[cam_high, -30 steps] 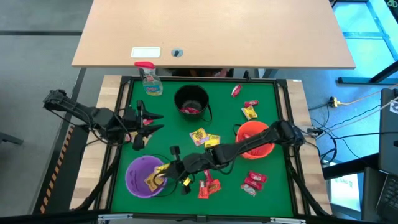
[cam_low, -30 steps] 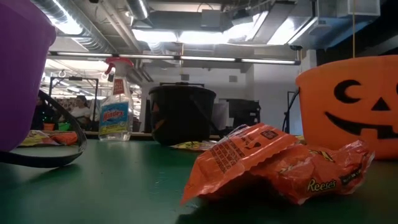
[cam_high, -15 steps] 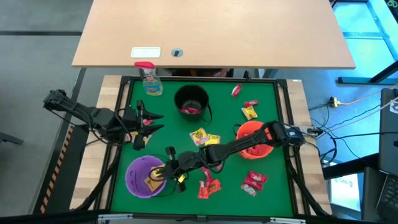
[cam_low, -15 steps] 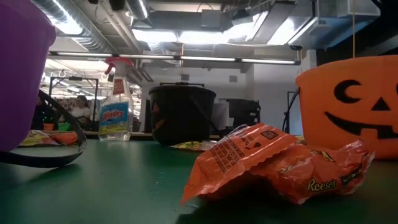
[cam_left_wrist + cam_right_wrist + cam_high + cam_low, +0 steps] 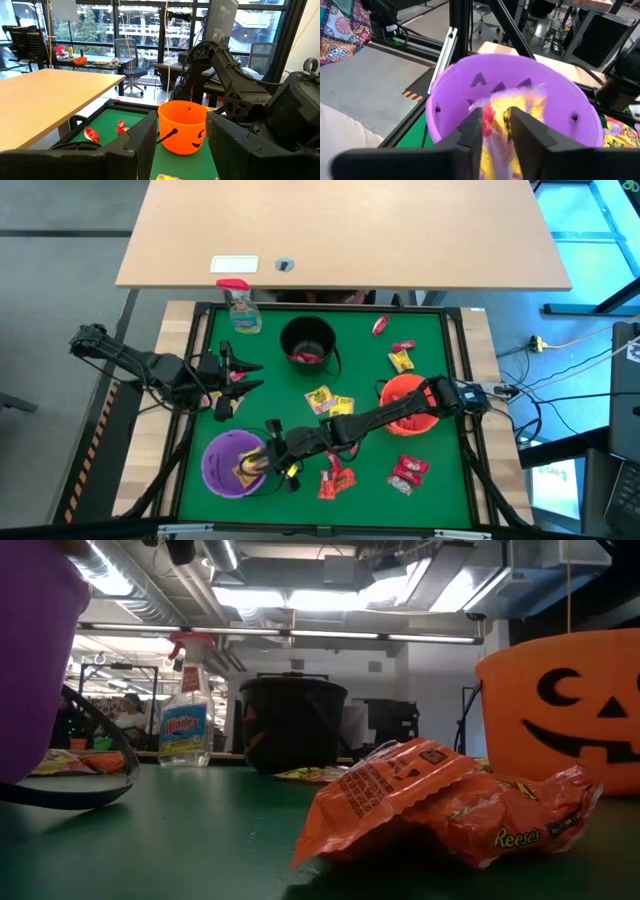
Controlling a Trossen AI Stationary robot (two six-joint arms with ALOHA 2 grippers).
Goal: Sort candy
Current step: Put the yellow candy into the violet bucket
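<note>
My right gripper (image 5: 262, 460) (image 5: 497, 127) reaches across the table's near side and hovers over the mouth of the purple bucket (image 5: 230, 464) (image 5: 510, 95). Its fingers stand apart, and a yellow candy packet (image 5: 512, 107) shows blurred between them, above the bucket's inside. My left gripper (image 5: 245, 375) (image 5: 182, 150) waits open at the table's left, pointing level toward the right. More candy lies on the green mat: yellow packets (image 5: 320, 397), red packets (image 5: 408, 472) and orange-red ones (image 5: 332, 480) (image 5: 440, 805). My right gripper has the yellow candy packet (image 5: 495, 120) between its parted fingers, which slant down from the table's right side. The packet is blurred, and I cannot tell whether the fingers touch it. It hangs over the purple bucket's opening.
A black bucket (image 5: 308, 343) with red candy inside stands at the far middle. An orange pumpkin bucket (image 5: 410, 405) (image 5: 182, 132) sits at the right under my right arm. A spray bottle (image 5: 240, 308) stands at the far left corner. Loose candy (image 5: 401, 355) lies at the far right.
My right gripper has sunk a little over the purple bucket and shifted slightly toward the table's left edge, carrying the yellow candy packet with it.
</note>
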